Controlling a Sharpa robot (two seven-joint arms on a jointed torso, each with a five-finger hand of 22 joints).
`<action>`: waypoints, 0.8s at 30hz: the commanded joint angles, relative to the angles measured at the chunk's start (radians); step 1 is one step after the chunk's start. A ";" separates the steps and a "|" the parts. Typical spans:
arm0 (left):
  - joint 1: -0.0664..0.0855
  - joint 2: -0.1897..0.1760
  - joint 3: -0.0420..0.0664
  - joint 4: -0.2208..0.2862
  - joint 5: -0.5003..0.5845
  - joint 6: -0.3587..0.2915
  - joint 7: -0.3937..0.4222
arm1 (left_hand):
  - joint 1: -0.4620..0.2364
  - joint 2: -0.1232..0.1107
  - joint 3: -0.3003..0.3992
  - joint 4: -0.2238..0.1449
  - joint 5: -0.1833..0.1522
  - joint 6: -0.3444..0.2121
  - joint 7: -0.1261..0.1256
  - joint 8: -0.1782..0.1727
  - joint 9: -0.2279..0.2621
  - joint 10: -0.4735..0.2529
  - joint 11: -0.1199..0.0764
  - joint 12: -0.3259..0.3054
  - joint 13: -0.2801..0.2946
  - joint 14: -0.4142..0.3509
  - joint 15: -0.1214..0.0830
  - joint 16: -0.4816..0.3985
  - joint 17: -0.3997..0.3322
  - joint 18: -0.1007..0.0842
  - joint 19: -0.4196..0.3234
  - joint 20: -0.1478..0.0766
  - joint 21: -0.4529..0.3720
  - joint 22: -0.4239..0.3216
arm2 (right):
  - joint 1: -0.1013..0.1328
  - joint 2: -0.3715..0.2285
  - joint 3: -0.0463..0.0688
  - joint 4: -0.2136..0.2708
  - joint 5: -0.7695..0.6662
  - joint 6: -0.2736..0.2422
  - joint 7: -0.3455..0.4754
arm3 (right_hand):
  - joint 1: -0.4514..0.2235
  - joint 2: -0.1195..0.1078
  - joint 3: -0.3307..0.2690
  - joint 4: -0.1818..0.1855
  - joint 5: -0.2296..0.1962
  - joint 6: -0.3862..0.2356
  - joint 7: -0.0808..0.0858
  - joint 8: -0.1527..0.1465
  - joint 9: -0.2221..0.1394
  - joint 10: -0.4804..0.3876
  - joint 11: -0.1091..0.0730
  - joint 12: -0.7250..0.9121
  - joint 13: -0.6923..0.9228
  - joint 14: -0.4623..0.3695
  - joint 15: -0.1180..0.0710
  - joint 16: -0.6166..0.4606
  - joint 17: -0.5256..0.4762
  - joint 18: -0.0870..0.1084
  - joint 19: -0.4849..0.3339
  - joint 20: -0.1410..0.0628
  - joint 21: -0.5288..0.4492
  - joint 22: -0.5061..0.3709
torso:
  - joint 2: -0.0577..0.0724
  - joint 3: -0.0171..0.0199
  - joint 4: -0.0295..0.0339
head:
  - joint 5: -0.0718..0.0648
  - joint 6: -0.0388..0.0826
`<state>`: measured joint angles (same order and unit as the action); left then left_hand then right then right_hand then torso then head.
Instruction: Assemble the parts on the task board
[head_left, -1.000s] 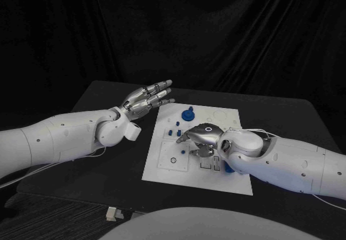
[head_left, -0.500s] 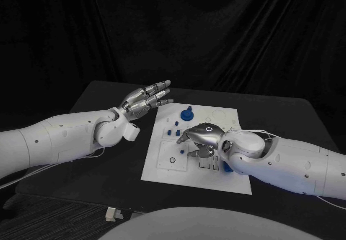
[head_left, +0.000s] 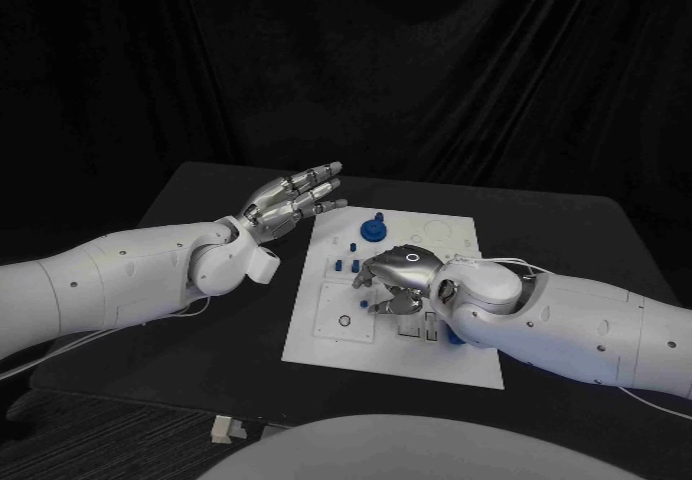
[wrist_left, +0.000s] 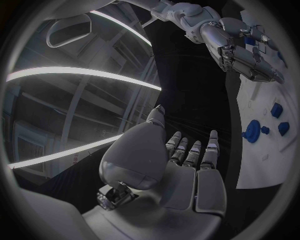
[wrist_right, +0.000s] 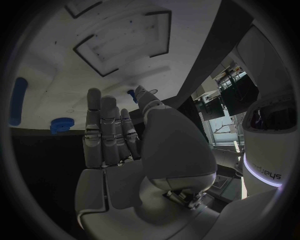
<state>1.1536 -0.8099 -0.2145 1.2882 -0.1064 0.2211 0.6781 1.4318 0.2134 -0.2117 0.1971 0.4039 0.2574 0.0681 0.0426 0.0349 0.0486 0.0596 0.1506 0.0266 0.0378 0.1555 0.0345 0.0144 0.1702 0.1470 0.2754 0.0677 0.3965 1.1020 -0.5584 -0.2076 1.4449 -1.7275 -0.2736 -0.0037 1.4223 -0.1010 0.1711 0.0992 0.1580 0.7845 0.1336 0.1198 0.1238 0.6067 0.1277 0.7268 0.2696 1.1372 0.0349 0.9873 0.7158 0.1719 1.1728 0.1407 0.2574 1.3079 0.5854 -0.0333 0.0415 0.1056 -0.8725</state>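
We find the task board (head_left: 339, 345) lying flat near the middle of the black table (head_left: 216, 190), its long side running away from the robot.

Left robot hand (head_left: 294, 197): it hovers above the table just beside the far left corner of the board. Its fingers are straight and held slightly apart, palm turned toward the board, and it holds nothing. In the left wrist view the same robot hand (wrist_left: 187, 165) shows its fingers extended over the dark table surface, with the board's edge (wrist_left: 265, 165) off to one side.

Right robot hand (head_left: 400, 278): it sits low over the centre of the board, back of the hand upward, fingers curled down toward the board surface. In the right wrist view this robot hand (wrist_right: 125, 145) has its fingers side by side and nearly straight, with the thumb beside them, and a small blue part shows between the thumb tip and the fingers. We cannot tell from the head view whether the fingertips touch the board.

Parts: a round blue part (head_left: 375, 231) stands at the far end of the board. Several small blue parts (head_left: 346, 265) stand in a row just left of the right robot hand. Another blue part (head_left: 459, 338) shows at the board's right side, partly hidden under the right forearm.
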 joint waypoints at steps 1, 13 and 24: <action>-0.001 0.004 0.001 0.001 0.007 0.015 0.018 | 0.001 0.011 0.001 -0.003 0.003 0.004 0.001 0.005 0.001 0.000 -0.006 0.001 0.001 0.003 0.003 0.003 0.001 0.011 0.004 0.003 -0.001 0.001 | -0.004 0.004 0.000 -0.005 0.005 -0.014 0.003 | -0.002 0.011 -0.002 -0.005 0.006 0.004 -0.001 0.006 0.002 -0.005 -0.005 0.018 0.010 -0.002 0.005 0.004 -0.001 0.009 0.009 0.002 -0.007 0.011 | -0.001 0.0001 0.0010 | 0.002 0.000; -0.002 0.007 0.001 -0.001 0.007 0.017 0.017 | 0.003 0.013 0.002 -0.005 0.004 0.004 0.002 0.005 0.001 0.000 -0.006 0.001 0.000 0.003 0.003 0.004 0.001 0.011 0.005 0.003 -0.001 0.001 | -0.005 0.015 0.000 -0.018 0.022 -0.033 0.003 | -0.013 0.030 -0.001 0.001 0.024 0.008 0.003 0.010 0.008 -0.020 -0.005 0.049 0.027 0.006 0.007 0.019 0.008 0.008 0.014 0.002 -0.012 0.015 | -0.002 -0.0006 0.0031 | 0.002 0.000; -0.002 0.010 0.001 -0.004 0.007 0.019 0.017 | 0.003 0.013 0.002 -0.005 0.004 0.004 0.002 0.005 0.001 0.000 -0.006 0.001 0.000 0.003 0.003 0.004 0.001 0.011 0.005 0.003 -0.001 0.001 | -0.005 0.016 0.000 -0.022 0.028 -0.061 -0.002 | -0.019 0.042 0.003 0.004 0.039 0.009 0.007 0.012 0.010 -0.027 -0.004 0.061 0.033 0.012 0.009 0.028 0.015 0.008 0.019 0.004 -0.014 0.017 | -0.003 -0.0015 0.0021 | 0.005 0.000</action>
<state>1.1526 -0.8020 -0.2145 1.2829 -0.1064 0.2272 0.6778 1.4360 0.2176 -0.2118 0.1971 0.4039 0.2574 0.0681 0.0426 0.0347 0.0486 0.0595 0.1506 0.0266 0.0378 0.1554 0.0345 0.0144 0.1703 0.1470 0.2754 0.0677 0.3964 1.1000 -0.5419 -0.2076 1.4226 -1.7045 -0.3041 -0.0011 1.4065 -0.0694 0.1712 0.0992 0.1928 0.7882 0.1372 0.1278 0.1328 0.5839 0.1233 0.7825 0.3015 1.1445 0.0422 1.0124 0.7293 0.1720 1.1829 0.1447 0.2476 1.3076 0.5828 -0.0342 0.0442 0.1094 -0.8725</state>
